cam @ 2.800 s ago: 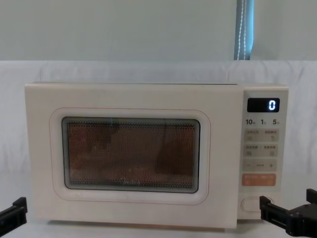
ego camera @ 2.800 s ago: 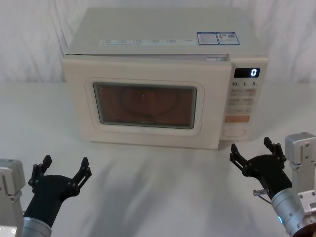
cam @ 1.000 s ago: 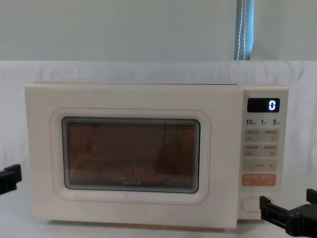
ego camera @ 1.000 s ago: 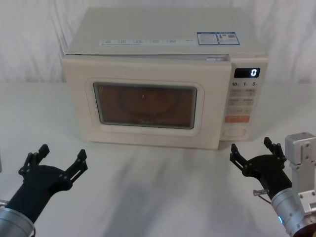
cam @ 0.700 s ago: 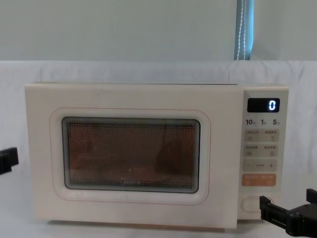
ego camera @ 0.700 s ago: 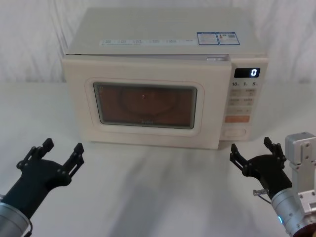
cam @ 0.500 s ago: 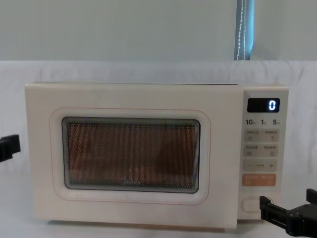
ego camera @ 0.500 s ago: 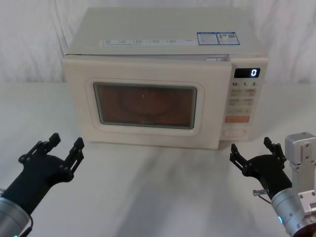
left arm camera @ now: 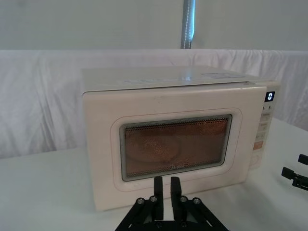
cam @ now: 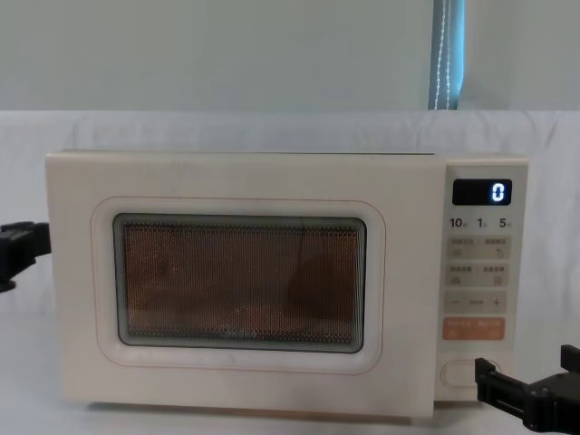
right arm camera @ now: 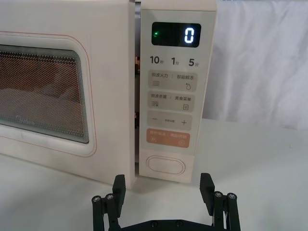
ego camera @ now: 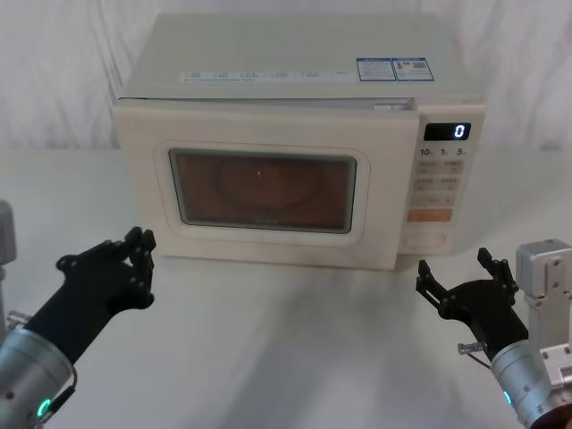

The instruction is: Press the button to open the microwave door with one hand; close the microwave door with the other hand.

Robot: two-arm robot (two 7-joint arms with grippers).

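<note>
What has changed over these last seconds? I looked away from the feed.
The left gripper has closed its fingers and moved forward toward the microwave's left side, holding nothing. The right gripper stayed open below the button; the door stayed slightly ajar.

Small key labels (ego camera: 441, 183) illegible

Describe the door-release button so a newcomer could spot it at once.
Start at the cream microwave and go to the narrow control panel beside its door. The button is the lowest key, directly under the orange key: a wide, unlabelled cream pill shape, slightly narrower than the others.
</note>
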